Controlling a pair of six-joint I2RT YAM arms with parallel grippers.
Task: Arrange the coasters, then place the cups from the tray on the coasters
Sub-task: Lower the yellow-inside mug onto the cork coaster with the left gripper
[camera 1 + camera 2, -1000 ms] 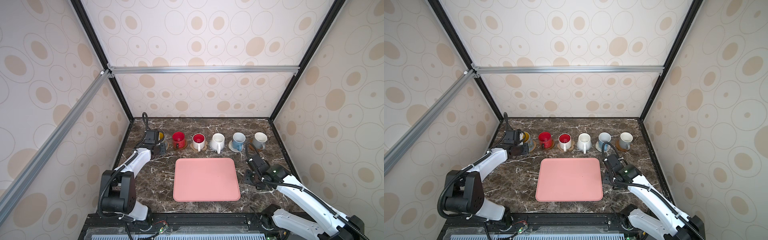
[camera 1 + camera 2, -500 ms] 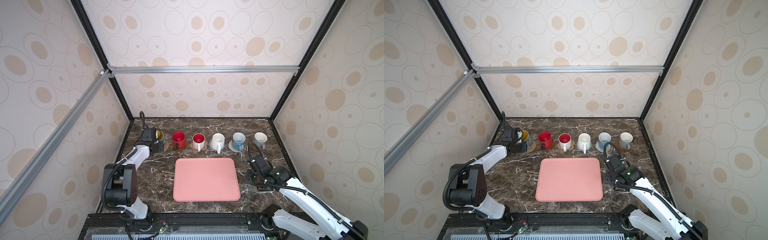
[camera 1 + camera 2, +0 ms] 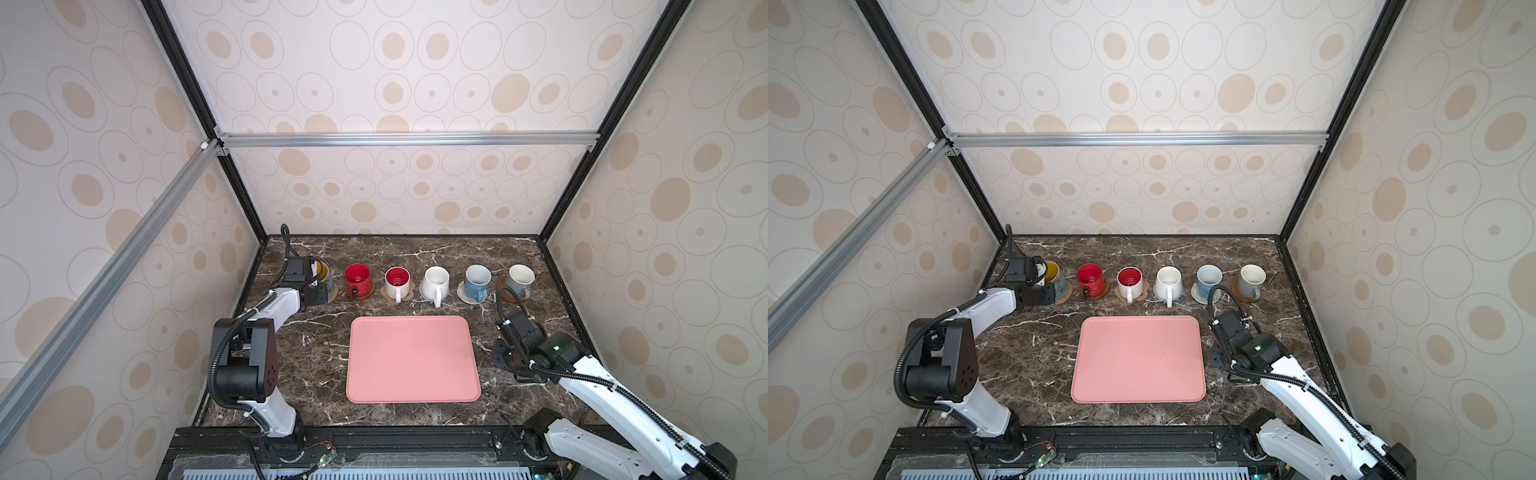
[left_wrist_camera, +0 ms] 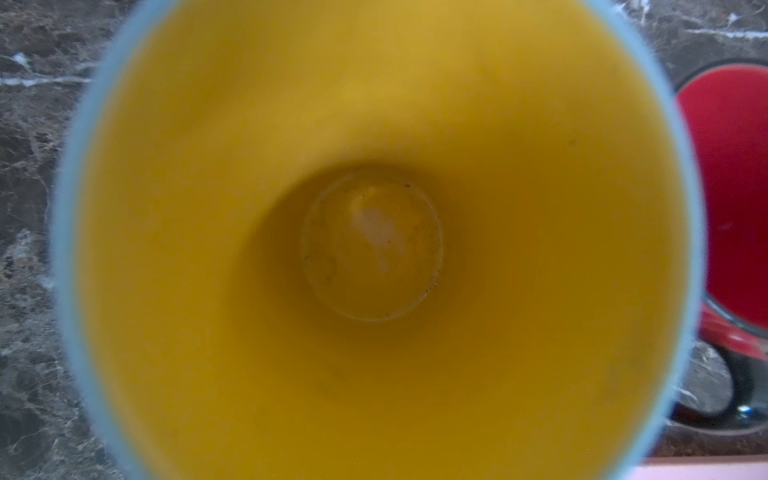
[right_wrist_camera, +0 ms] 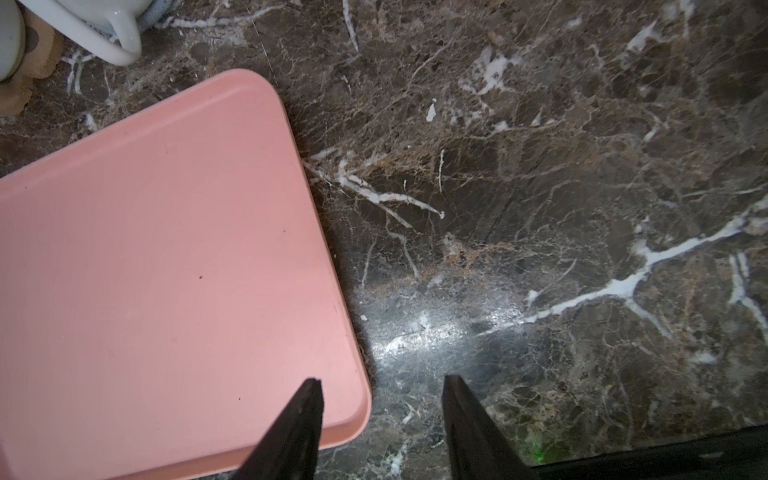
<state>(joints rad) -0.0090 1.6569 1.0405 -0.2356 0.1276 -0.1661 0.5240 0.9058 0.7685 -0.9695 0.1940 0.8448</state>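
Pink plastic tray [image 3: 413,359], flat and rectangular with rounded corners and a low rim, lies on a glossy dark brown marble table [image 3: 316,332] veined in white. Beyond the tray's far edge, six glazed cups stand in a straight row, each on a coaster, none touching the tray.

Past the tray's far left corner is the blue cup [image 3: 1055,274], smooth yellow inside, on a round rattan coaster [image 3: 1065,293]. Next comes the red cup [image 3: 357,279] with a black loop handle, on a wooden disc [image 3: 369,291]. Then comes the white-and-red cup [image 3: 397,281] on a lobed brown paw coaster [image 3: 409,293]. The plain white cup [image 3: 435,282] sits on a blue-grey woven mat [image 3: 422,294]. The light blue cup [image 3: 477,280] is on a cream woven mat [image 3: 463,293]. Past the far right corner, the grey cup [image 3: 520,279] rests on a second disc [image 3: 505,294].

The left gripper [image 3: 318,286] sits against the blue cup, and its wrist camera looks straight down into the yellow bowl. Its jaws are closed narrow. Whether they pinch the cup cannot be told.

The right gripper [image 5: 382,395] hangs at the tray's right edge with its black wedge fingers [image 5: 305,411] partly apart and holding nothing. One finger is over the tray's rim and the other over bare marble.
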